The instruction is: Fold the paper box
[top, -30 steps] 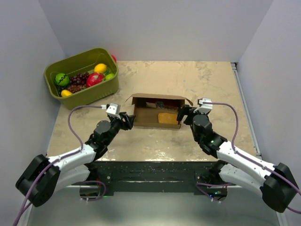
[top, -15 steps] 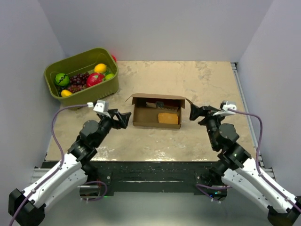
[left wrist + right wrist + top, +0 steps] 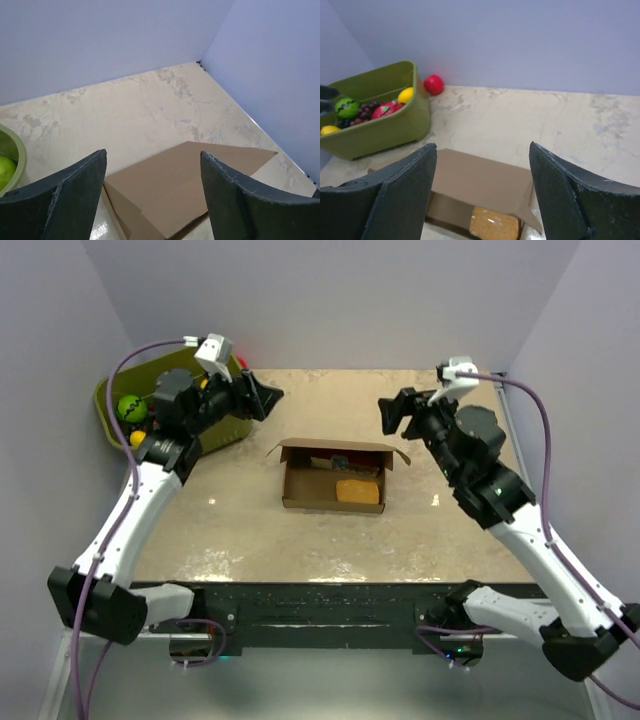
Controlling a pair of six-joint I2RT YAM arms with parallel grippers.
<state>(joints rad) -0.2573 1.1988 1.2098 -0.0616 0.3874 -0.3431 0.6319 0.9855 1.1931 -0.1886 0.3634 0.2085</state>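
The paper box (image 3: 333, 478) sits mid-tabletop (image 3: 450, 540), lid upright along its far edge, an orange block (image 3: 358, 491) inside, open room all round; beyond its far corners the left gripper (image 3: 262, 397) and right gripper (image 3: 390, 412) hover spread and empty, seemingly poised for the lid; an olive-green bin (image 3: 385, 125) crowds the far-left corner.

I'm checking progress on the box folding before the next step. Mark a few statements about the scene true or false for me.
1. The left gripper and the right gripper are both open and hold nothing. True.
2. The paper box is closed. False: it stands open on the table.
3. An orange block lies inside the box. True.
4. The green bin is empty. False: it holds fruit.
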